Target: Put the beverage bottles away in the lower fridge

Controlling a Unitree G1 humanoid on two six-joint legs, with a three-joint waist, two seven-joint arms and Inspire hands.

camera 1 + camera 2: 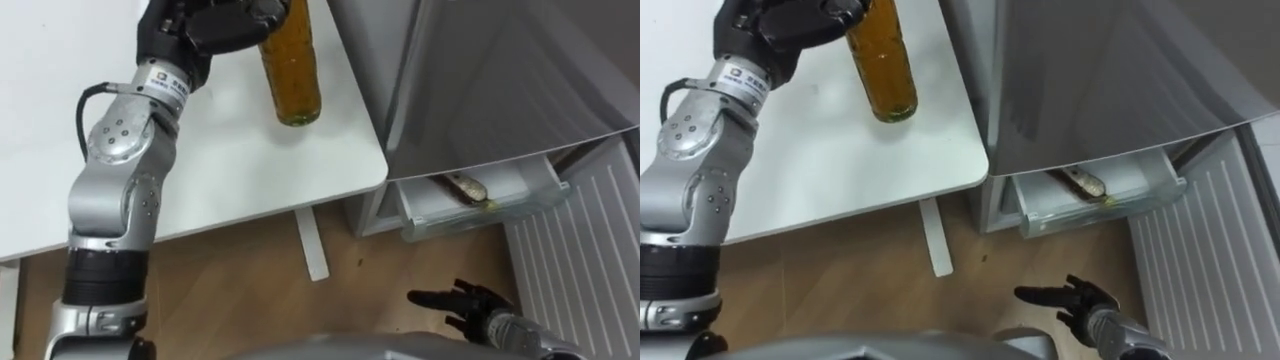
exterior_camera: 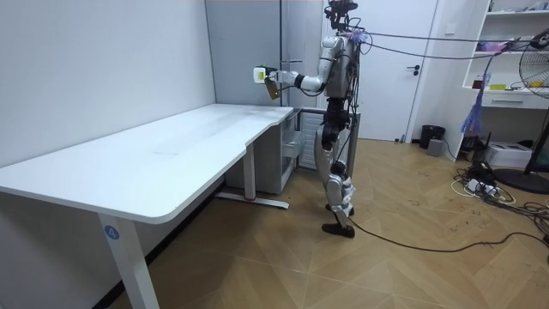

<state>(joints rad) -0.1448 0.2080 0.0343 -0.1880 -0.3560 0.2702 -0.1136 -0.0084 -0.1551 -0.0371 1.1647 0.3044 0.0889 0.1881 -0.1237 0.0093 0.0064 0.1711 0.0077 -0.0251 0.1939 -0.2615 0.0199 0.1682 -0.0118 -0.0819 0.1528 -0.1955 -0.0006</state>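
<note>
- The drawer [image 1: 440,215] at the bottom of the fridge [image 1: 480,80] is pulled out. It is a shallow tray of clear, pale plastic with a raised front lip.
- One small bottle [image 1: 467,187] lies on its side in the drawer, near the front. It has a brownish body with a lighter band round it. What is in it cannot be made out.
- The drink bottle [image 1: 290,70] is tall, round and smooth-walled. It is transparent and filled with an amber-brown liquid, and its rounded base points toward the camera.
- The left hand [image 1: 215,25] is clenched round the upper part of the drink bottle, with dark fingers wrapped about it. The neck and cap are hidden by the hand and the edge of the view.
- In the room view the bottle is held up in the air, clear of the table [image 1: 250,170]. It hangs over the table's far end, next to the fridge.
- The right hand [image 1: 470,303] hangs low beside the robot, over the floor [image 1: 230,290]. Its fingers are spread and relaxed and it grasps nothing.
- The table has a plain, matt white top with a rounded corner, and the corner sits just beside the fridge. A flat white foot [image 1: 312,245] runs along the floor beneath it.
- The fridge has smooth grey, faintly glossy faces with straight edges.
- To the right of the drawer stands a white panel [image 1: 580,240] with fine parallel ribs.
- The floor is warm-toned wood laid in a herringbone pattern.
- The robot stands upright at the far end of the table, in front of the fridge.
</note>
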